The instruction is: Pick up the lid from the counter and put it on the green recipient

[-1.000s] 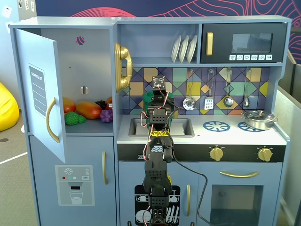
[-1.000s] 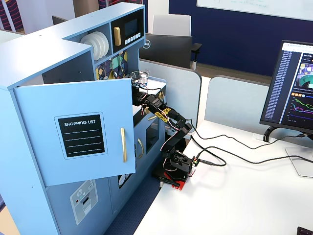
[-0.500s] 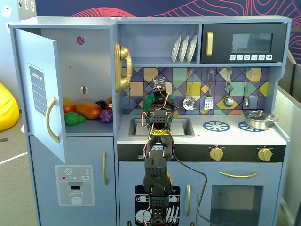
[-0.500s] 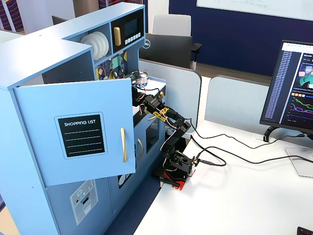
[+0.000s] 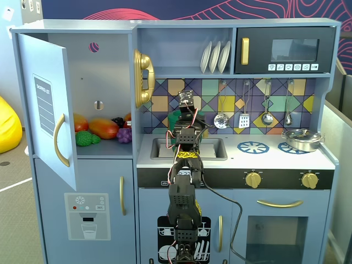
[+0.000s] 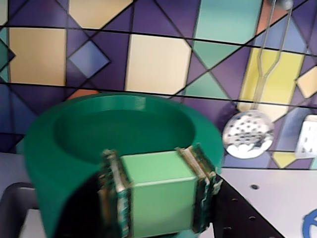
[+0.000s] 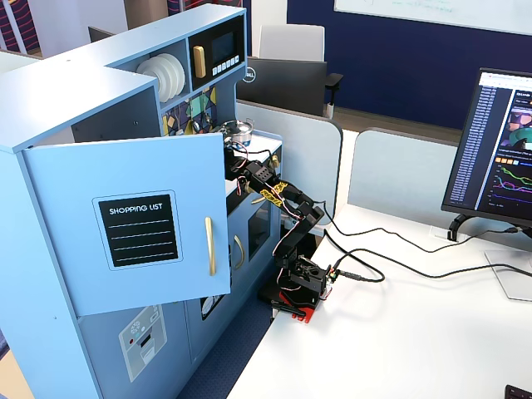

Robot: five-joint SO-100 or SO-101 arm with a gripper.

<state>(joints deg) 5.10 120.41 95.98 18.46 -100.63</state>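
Jaws clamped either side of the pale green handle of the lid (image 6: 124, 144), one lid only, seen close in the wrist view against the tiled backsplash (image 6: 158, 59). Held above the counter (image 5: 324, 160) at the sink (image 5: 212, 148) in a fixed view. Green recipient visible at the sink. Three white plates (image 5: 215, 56) on the shelf, one silver pot (image 5: 301, 138), two blue burner rings (image 5: 252, 147), four hanging utensils (image 5: 221, 119).

The arm (image 5: 182, 187) is black, built of blocky servo segments joined in a chain. Red, white and black wires loop along its upper links, and a yellow-and-black patterned band wraps one joint. Its base (image 7: 301, 283) is black over red. A thick black cable (image 7: 366, 249) trails off.
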